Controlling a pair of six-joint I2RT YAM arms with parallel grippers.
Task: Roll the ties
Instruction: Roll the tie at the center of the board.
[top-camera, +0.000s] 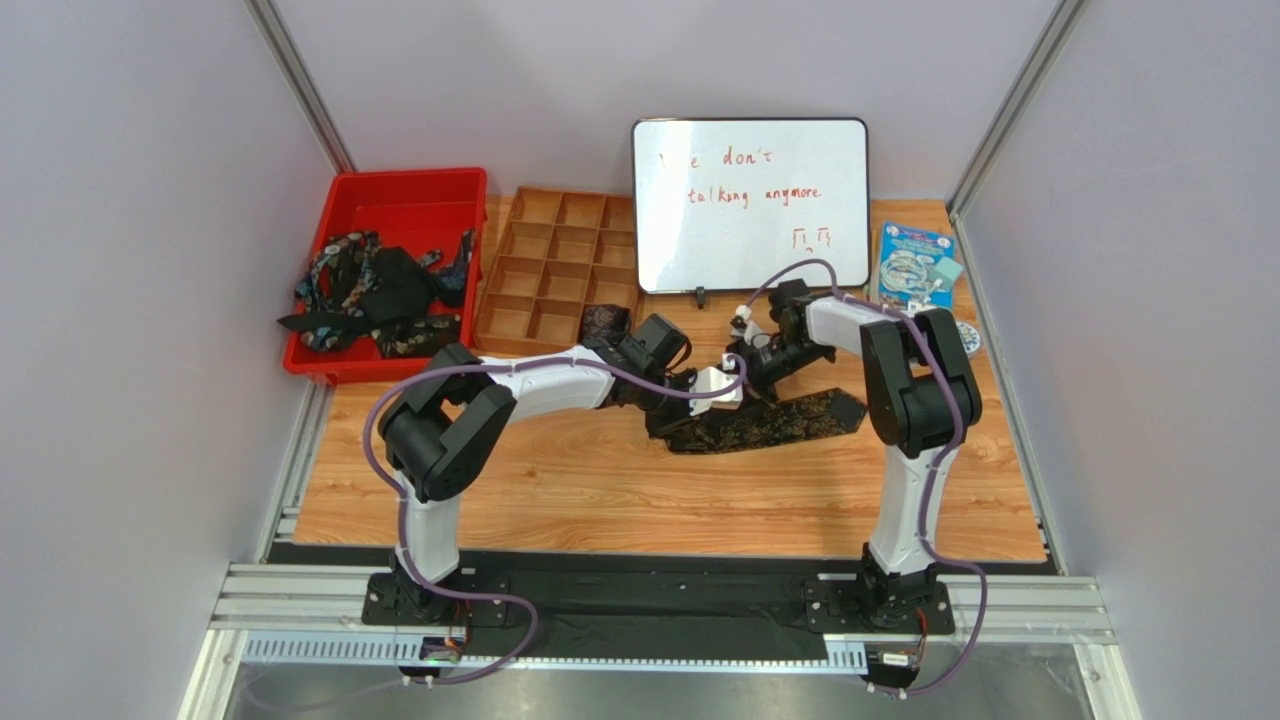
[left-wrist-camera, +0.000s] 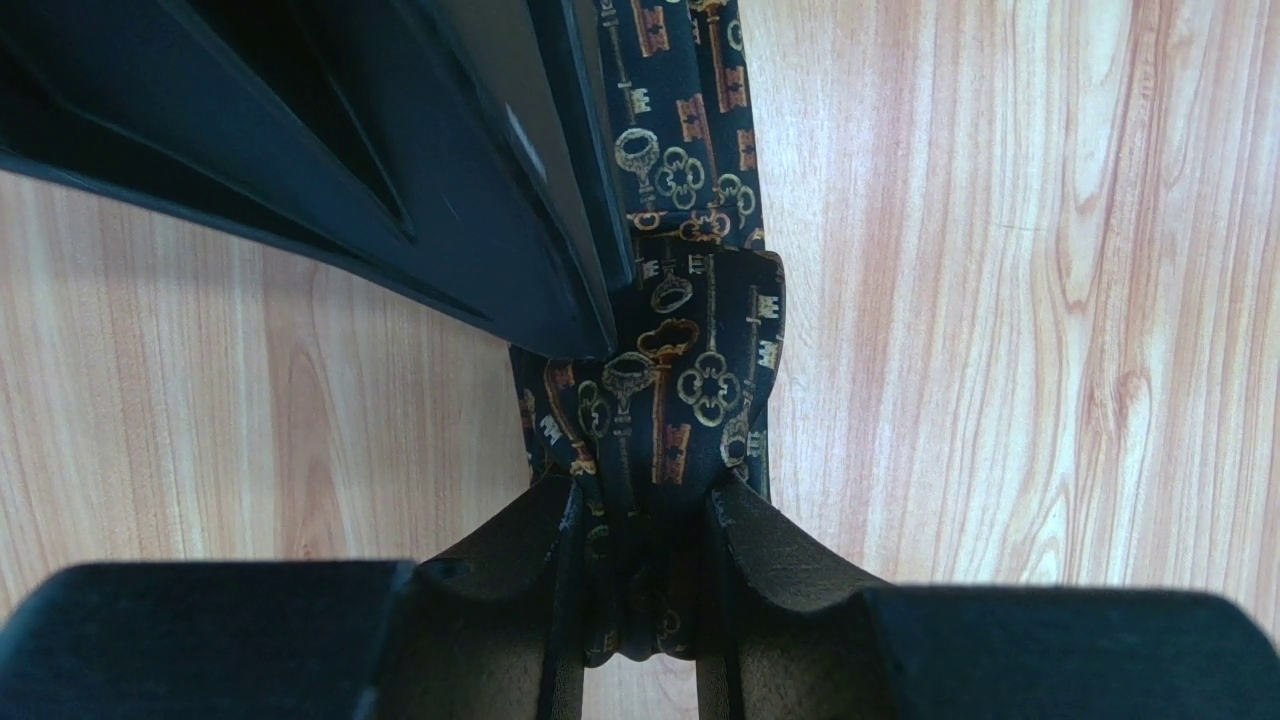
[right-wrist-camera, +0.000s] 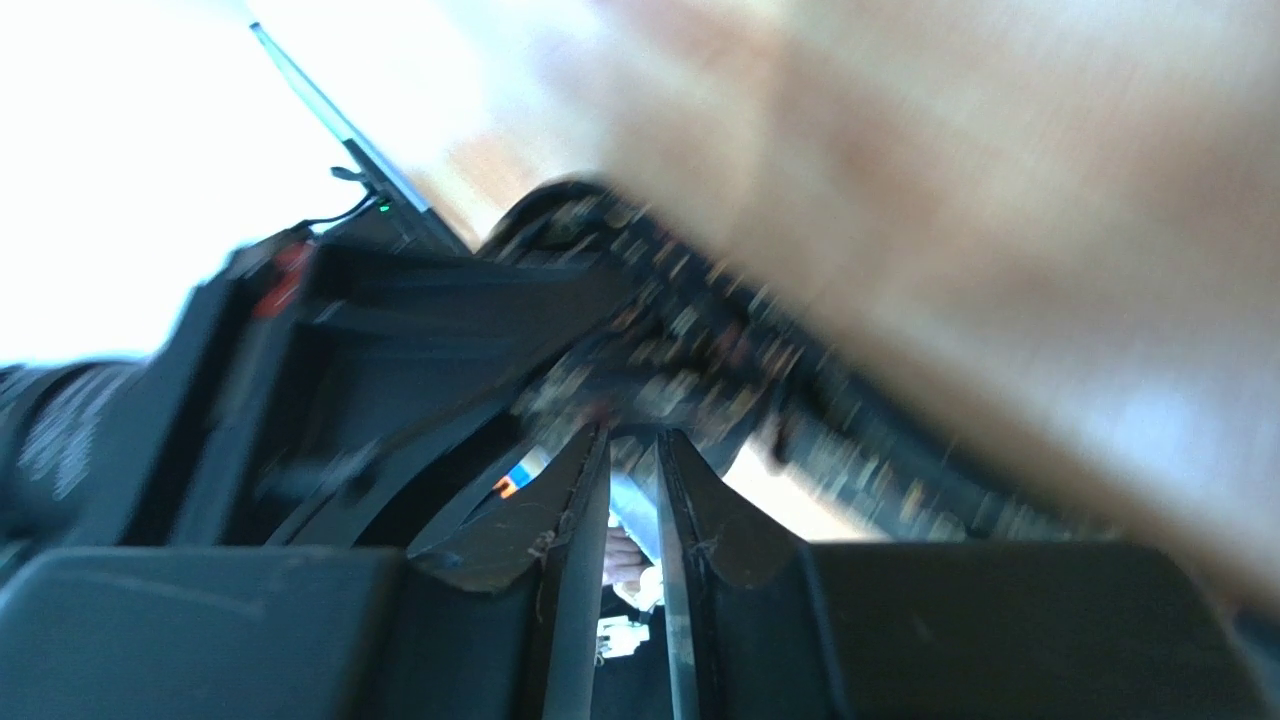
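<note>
Robot test cell, probably in a lab. Plain grey panel walls (top-camera: 135, 225) and aluminium framing (top-camera: 293, 600) enclose a wooden desk (top-camera: 601, 495). Beyond the fingers (left-wrist-camera: 511, 563) stand a handwritten whiteboard (top-camera: 750, 203), a red bin (top-camera: 403, 180) and a wooden compartment tray (top-camera: 553, 267).

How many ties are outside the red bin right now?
2. One tie lies on the table, pinched by the left gripper. One dark coil, seemingly rolled, sits in the wooden organizer's near-right compartment. The arms may hide others.
</note>
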